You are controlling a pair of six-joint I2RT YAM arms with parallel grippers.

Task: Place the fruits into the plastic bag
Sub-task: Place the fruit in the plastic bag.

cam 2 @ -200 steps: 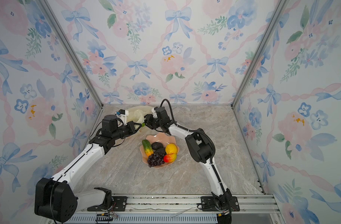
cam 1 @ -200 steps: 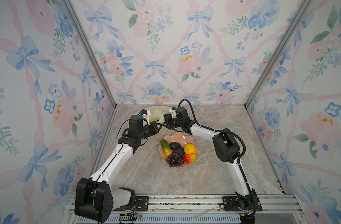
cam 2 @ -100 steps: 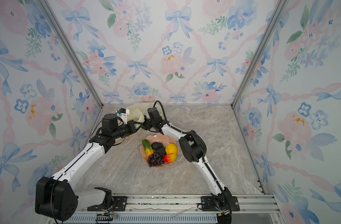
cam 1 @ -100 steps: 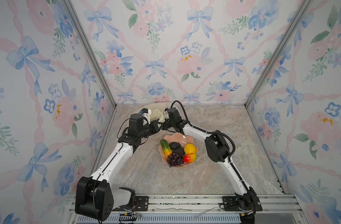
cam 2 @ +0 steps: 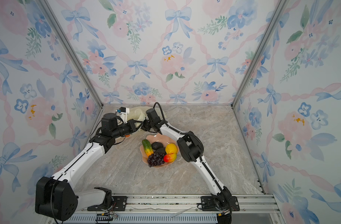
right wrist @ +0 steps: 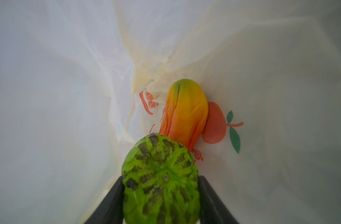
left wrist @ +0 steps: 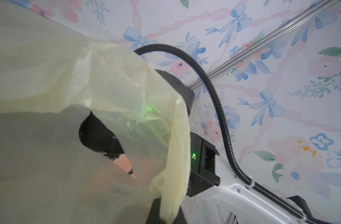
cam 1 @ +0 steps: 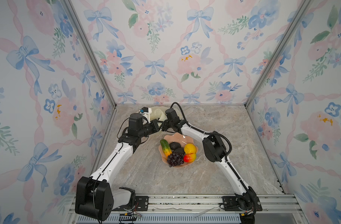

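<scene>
As the left gripper (cam 1: 160,125) pinches the plastic bag (left wrist: 107,77) open, the right gripper (right wrist: 161,186), clamped on the green ball (right wrist: 160,164) inside, should release next.

plastic bag (right wrist: 262,77): translucent pale yellow, orange fruit print with green leaves.
green ball (right wrist: 161,180): bright green, dark mottled stripes.
mango (right wrist: 185,112): red-orange fading to yellow, green tip.
bowl (cam 1: 185,138): salmon pink.
grape bunch (cam 1: 175,159): dark purple.
lemon (cam 1: 189,149): yellow.
</scene>
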